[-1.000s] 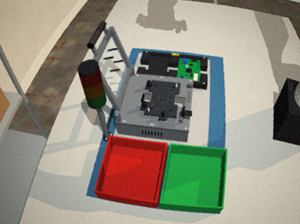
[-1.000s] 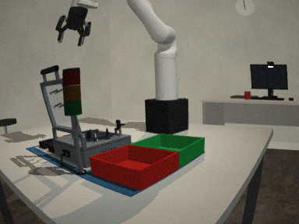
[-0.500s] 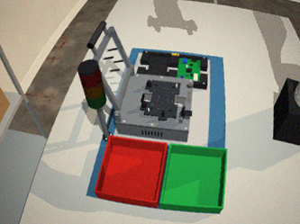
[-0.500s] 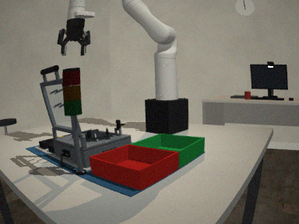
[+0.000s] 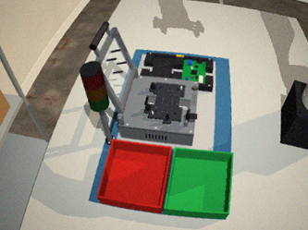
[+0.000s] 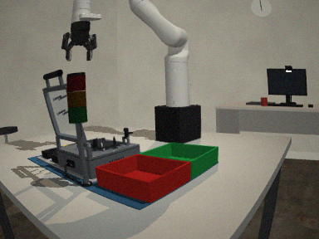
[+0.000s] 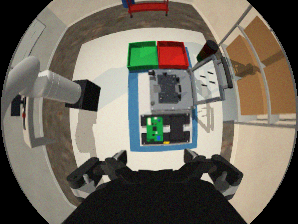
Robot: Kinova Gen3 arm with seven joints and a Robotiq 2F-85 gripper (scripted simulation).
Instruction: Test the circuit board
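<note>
The green circuit board [image 5: 194, 71] [image 7: 155, 131] lies component side up in the tray [image 7: 177, 123]; its white connector [image 5: 201, 79] [image 7: 149, 120] is at the end nearer the tester. The grey tester [image 5: 128, 93] [image 6: 109, 161] has an empty black nest [image 5: 166, 102] [image 7: 169, 89]; its pins are too small to make out. The black hook [image 5: 191, 115] [image 6: 126, 134] is at the tester's edge. The lid stands open, its black handle [image 5: 99, 35] [image 6: 53, 75] on top. The signal light [image 5: 94, 86] [image 6: 77, 97] looks unlit. My gripper [image 6: 79, 59] [image 7: 155, 156] is open and empty, high above the tester area.
The red bin [image 5: 136, 176] [image 6: 143, 182] [image 7: 172, 54] and green bin [image 5: 199, 180] [image 6: 203, 162] [image 7: 142, 55] stand side by side at the tester's end opposite the tray, both empty. The signal light's pole and the raised lid stand tall beside the tester. A blue mat [image 5: 222, 108] lies underneath.
</note>
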